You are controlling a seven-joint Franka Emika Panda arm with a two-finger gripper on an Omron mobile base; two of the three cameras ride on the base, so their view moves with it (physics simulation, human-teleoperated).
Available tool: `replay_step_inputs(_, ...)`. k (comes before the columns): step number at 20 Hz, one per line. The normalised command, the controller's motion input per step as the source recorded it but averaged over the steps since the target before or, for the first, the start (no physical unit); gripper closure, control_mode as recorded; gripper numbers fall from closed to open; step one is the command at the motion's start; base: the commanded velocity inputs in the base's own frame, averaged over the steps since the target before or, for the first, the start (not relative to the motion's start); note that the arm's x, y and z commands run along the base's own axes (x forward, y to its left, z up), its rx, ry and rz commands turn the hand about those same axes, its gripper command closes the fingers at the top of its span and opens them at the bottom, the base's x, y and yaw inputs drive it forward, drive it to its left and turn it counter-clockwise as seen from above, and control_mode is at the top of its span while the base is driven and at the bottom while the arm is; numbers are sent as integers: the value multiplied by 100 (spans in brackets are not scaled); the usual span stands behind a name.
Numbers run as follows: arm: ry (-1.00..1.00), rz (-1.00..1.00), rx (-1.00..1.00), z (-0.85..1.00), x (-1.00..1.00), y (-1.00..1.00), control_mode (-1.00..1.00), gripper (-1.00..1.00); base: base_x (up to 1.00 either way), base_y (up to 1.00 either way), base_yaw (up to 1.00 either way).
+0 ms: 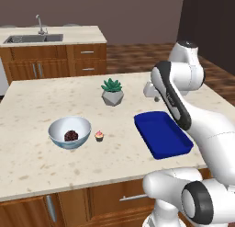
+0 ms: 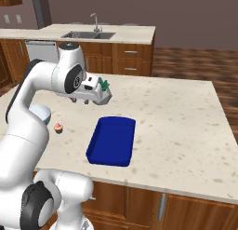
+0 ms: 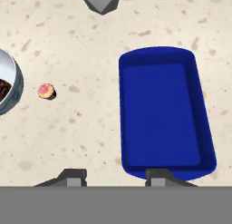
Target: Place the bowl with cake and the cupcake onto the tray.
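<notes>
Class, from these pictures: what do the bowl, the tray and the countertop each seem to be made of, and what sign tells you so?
The bowl looks like glazed ceramic: pale blue-white and glossy. The tray seems to be plastic or enamelled metal: uniform deep blue, smooth, low rim; the look leaves it open. The countertop appears to be polished stone: beige with brown speckles.

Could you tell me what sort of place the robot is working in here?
It looks like a home kitchen, rendered in simulation. A speckled stone island counter sits on wooden cabinets, and a sink with a faucet is set in the back counter.
</notes>
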Motion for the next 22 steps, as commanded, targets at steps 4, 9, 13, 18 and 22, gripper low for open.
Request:
replay_step_inputs(4, 0, -5, -2, -14, 22, 56, -100, -100, 0, 0, 0)
replay_step_inputs(9, 4, -3, 0, -30, 60, 99, -100, -100, 0, 0, 0)
replay_step_inputs(13, 10, 0, -5, -32, 95, 79, -100, -100, 0, 0, 0)
replay_step_inputs(18, 6, 1, -6, -40, 54, 96, -100, -100, 0, 0, 0)
replay_step_inputs(22, 14, 1, -8, -34, 21, 73, -100, -100, 0, 0, 0)
